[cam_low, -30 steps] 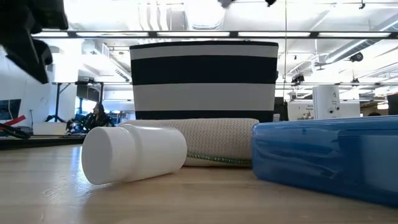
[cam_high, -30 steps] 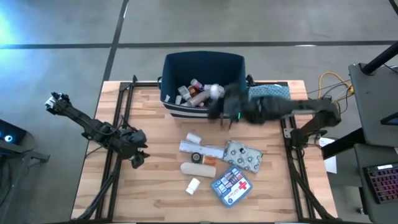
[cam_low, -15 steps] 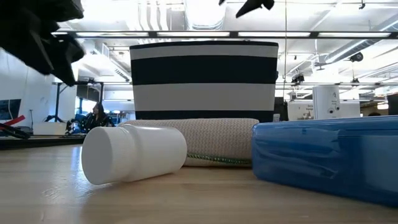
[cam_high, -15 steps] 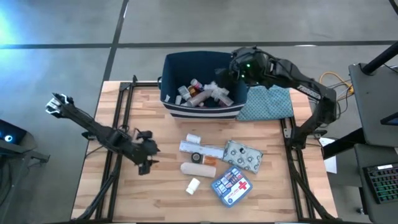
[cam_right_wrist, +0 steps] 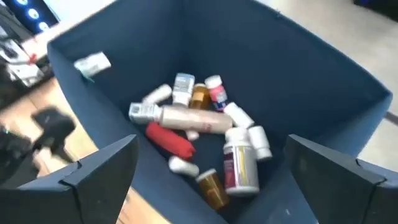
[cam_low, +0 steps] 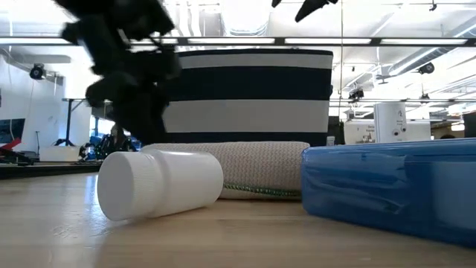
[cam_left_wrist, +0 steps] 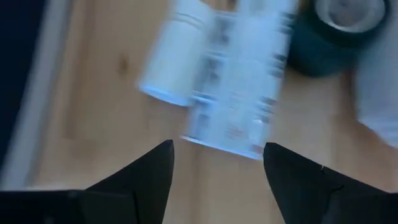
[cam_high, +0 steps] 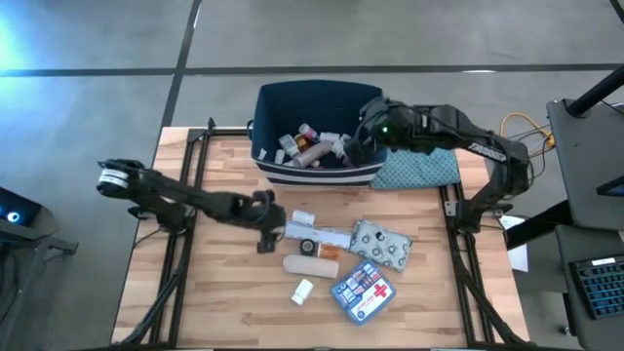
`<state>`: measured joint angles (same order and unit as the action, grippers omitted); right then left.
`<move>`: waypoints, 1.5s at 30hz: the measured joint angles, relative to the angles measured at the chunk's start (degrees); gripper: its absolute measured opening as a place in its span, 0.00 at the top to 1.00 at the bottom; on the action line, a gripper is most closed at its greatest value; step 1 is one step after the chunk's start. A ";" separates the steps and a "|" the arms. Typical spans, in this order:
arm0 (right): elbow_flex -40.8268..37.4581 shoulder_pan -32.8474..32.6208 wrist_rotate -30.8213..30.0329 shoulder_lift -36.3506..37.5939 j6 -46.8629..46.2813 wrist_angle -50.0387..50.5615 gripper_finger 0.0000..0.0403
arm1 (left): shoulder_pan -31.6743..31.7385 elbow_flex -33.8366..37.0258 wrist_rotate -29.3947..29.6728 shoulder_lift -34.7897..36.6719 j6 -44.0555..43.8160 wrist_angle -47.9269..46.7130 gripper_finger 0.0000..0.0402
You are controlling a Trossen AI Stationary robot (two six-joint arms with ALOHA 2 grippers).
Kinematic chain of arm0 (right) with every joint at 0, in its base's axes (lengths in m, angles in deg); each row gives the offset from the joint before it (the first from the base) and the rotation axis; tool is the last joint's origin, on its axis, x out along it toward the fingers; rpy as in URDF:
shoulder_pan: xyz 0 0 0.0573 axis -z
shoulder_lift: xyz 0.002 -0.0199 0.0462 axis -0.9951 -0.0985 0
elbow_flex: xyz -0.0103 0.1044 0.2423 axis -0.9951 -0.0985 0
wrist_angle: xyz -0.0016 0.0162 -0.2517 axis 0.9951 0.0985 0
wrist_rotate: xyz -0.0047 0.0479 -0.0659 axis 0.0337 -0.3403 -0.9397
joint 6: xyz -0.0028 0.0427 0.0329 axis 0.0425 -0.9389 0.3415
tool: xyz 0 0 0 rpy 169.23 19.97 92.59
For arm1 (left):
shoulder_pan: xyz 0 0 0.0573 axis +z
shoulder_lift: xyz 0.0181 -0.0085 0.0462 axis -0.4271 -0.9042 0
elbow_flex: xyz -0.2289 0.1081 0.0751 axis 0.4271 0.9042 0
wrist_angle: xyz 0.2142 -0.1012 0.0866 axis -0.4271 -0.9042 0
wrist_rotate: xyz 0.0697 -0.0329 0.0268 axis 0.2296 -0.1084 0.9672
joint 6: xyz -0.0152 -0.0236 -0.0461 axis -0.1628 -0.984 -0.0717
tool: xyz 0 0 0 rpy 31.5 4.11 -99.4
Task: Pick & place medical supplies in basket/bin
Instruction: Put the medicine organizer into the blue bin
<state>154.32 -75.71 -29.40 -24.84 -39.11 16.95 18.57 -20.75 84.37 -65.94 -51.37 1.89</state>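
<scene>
The navy bin (cam_high: 317, 97) stands at the table's far middle, with several supplies (cam_right_wrist: 199, 130) lying in it. My right gripper (cam_right_wrist: 217, 180) hangs open above the bin's right side (cam_high: 359, 144), touching nothing. Loose supplies lie on the table. They are a white box (cam_high: 327, 235), a small white bottle (cam_high: 302, 215), a beige roll (cam_high: 297, 263), a grey patterned pouch (cam_high: 382, 244) and a blue box with a red cross (cam_high: 363, 289). My left gripper (cam_high: 265, 229) is open, just left of the white box (cam_left_wrist: 239, 93) and low over the wood.
A blue-grey patterned cloth (cam_high: 419, 161) lies right of the bin. Another white bottle (cam_low: 160, 182) lies on its side near the table's front, with the beige roll (cam_low: 245, 167) behind it. Bare wood is free at the table's left and near left.
My left gripper has swept from the table's left side toward its middle, sinking and rolling, and now stands next to the white box. My right gripper has swung from the bin's near right corner out over the bin's right side and risen a little.
</scene>
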 joint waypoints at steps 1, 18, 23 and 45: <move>-0.16 -0.48 -0.82 0.00 -0.01 0.74 0.03 | 1.05 -1.56 -0.01 -0.79 1.47 -1.23 0.42; -0.81 -0.97 -5.01 0.04 4.12 1.79 0.03 | 1.52 -13.94 -7.28 -8.71 11.06 -15.03 0.27; -1.63 -0.69 -4.76 0.07 4.56 1.72 0.03 | 2.06 -12.78 -7.41 -11.10 11.03 -10.48 0.27; -4.30 -0.71 -4.51 0.07 4.45 -0.29 0.03 | 4.58 -12.60 -8.84 -17.38 10.09 -8.14 0.29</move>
<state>150.02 -76.42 -33.91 -24.78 -34.67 16.67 23.15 -33.35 75.53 -83.31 -41.28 -6.24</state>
